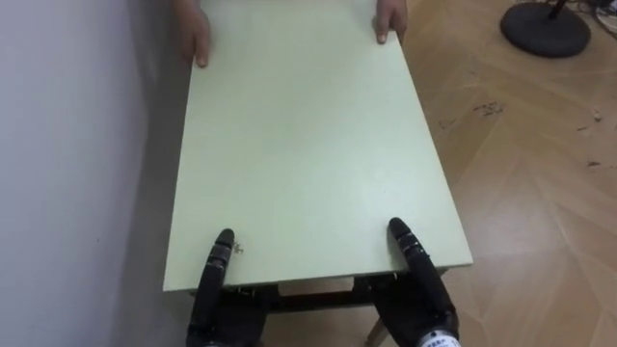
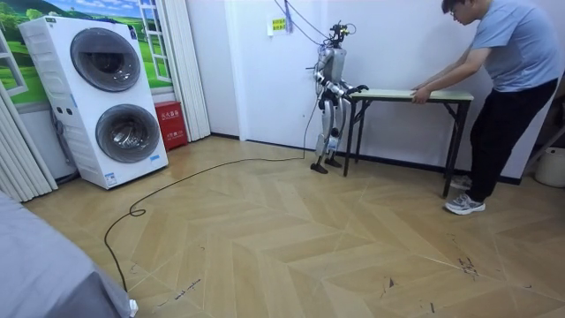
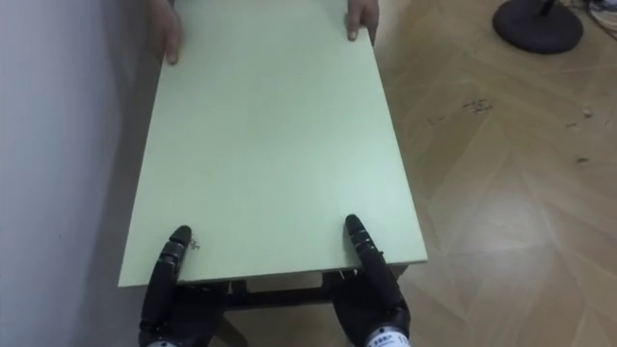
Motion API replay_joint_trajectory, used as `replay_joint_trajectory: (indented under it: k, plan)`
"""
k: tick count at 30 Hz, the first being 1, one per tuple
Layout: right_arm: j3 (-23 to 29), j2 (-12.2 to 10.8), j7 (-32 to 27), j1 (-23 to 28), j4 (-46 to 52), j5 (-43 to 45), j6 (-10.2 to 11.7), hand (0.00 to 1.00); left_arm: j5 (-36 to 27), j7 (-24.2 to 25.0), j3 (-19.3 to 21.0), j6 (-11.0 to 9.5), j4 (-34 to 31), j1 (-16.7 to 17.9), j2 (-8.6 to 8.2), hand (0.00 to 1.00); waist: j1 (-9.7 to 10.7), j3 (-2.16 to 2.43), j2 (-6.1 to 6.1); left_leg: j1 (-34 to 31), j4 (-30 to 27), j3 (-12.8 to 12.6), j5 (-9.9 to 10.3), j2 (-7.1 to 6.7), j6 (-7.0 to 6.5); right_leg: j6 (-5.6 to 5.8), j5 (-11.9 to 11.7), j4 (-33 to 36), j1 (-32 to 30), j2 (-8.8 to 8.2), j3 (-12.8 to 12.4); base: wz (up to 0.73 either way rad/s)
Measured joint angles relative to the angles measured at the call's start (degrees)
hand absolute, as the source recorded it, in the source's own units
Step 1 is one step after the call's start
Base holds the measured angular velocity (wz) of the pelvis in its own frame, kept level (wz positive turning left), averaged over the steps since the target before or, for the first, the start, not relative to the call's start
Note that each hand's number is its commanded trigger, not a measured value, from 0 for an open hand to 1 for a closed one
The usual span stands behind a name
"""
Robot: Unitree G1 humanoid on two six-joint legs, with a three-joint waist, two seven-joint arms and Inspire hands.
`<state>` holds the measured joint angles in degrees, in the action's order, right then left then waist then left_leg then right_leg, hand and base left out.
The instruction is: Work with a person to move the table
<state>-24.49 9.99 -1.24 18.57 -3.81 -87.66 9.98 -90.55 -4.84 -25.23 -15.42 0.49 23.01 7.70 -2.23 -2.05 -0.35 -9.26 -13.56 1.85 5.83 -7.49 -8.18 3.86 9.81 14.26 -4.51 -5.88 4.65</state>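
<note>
A pale green table (image 1: 308, 145) with dark legs stretches away from me, its long side close to a white wall. My left hand (image 1: 214, 280) and right hand (image 1: 416, 270) clamp its near edge, thumbs lying on top and fingers under the board. At the far end a person's two hands (image 1: 196, 39) rest on the corners of the top. In the room view I stand upright at the table's (image 2: 415, 94) end on the room view's left. The person (image 2: 508, 53) leans over the other end.
A white wall (image 1: 67, 145) runs along my left. A black round stand base (image 1: 545, 29) sits on the parquet at the far right. In the room view a stacked washer and dryer (image 2: 106, 97) and a red box (image 2: 168, 124) stand further left.
</note>
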Motion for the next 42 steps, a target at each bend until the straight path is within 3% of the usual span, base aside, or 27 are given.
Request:
replay_joint_trajectory:
  k: [4,11,23,28,31,37,40,41,42]
  plan:
    - [0.3,0.0,0.0,0.2,-0.1,0.0,-0.1,1.0,0.1,0.0,1.0,1.7,0.0,-0.2,0.18,1.0,0.4,-0.02,-0.24,0.0,0.4,0.0,0.1,0.01,-0.04,0.01,0.0,-0.8,0.8,0.05,0.3,0.18]
    - [0.7,-0.1,0.0,0.2,-0.4,0.0,-0.2,1.0,0.2,-0.1,1.4,2.9,0.0,-0.4,0.51,1.0,0.9,-0.04,-0.22,-0.1,0.6,0.2,0.1,0.15,0.02,0.02,0.0,-1.7,1.7,0.08,2.6,0.13]
    - [1.2,-1.2,0.1,1.1,-0.6,0.5,-0.1,1.0,2.2,-0.7,2.5,4.3,0.0,-0.4,0.22,1.0,0.9,-0.44,0.66,0.3,0.3,0.0,0.5,0.14,-0.08,0.05,0.0,-1.6,2.1,0.0,2.4,0.0]
    - [1.3,-1.3,1.5,1.0,-2.4,0.4,0.0,1.0,2.9,-0.5,2.6,4.7,1.5,-0.7,-0.48,1.0,0.4,-0.43,0.72,0.8,0.5,0.0,0.5,0.13,-0.1,0.06,0.0,-1.6,2.5,-0.07,2.8,-0.01]
    - [1.6,-1.5,3.0,0.9,-4.2,0.4,-0.1,1.0,3.2,0.8,3.2,6.1,3.1,-0.8,-0.69,1.0,0.3,-0.43,0.83,0.8,0.4,-0.1,0.5,0.14,-0.11,0.06,0.0,-1.6,2.6,-0.08,3.1,0.0]
    - [2.3,-2.2,3.2,0.6,-6.2,2.4,-0.2,1.0,5.7,1.8,5.5,7.9,5.8,-1.1,-3.32,1.0,0.0,-0.38,1.32,2.0,0.4,0.0,1.2,0.16,0.09,0.06,0.0,-1.6,3.9,-0.07,3.3,-0.01]
    - [3.0,-2.7,3.3,0.8,-6.2,2.9,-0.9,1.0,6.4,2.0,6.3,8.6,5.9,-0.9,-3.86,0.81,-0.1,-0.35,1.27,2.0,0.4,0.0,1.2,0.19,-0.08,0.06,0.0,-1.6,3.9,-0.05,3.4,-0.02]
    - [3.0,-2.8,3.5,0.8,-6.4,2.9,-1.0,1.0,7.1,2.0,6.5,8.7,6.0,-0.9,-3.87,0.69,-0.1,-0.3,1.2,2.1,0.4,-0.1,1.1,0.22,-0.18,0.06,0.0,-1.6,3.9,-0.04,3.4,0.0]
    - [3.0,-2.8,3.6,0.8,-6.5,2.9,-1.1,1.0,7.6,2.0,6.5,8.7,6.2,-0.9,-3.91,0.65,-0.1,-0.26,1.15,2.1,0.4,-0.1,1.1,0.23,-0.18,0.06,0.0,-1.6,3.9,-0.04,3.4,0.0]
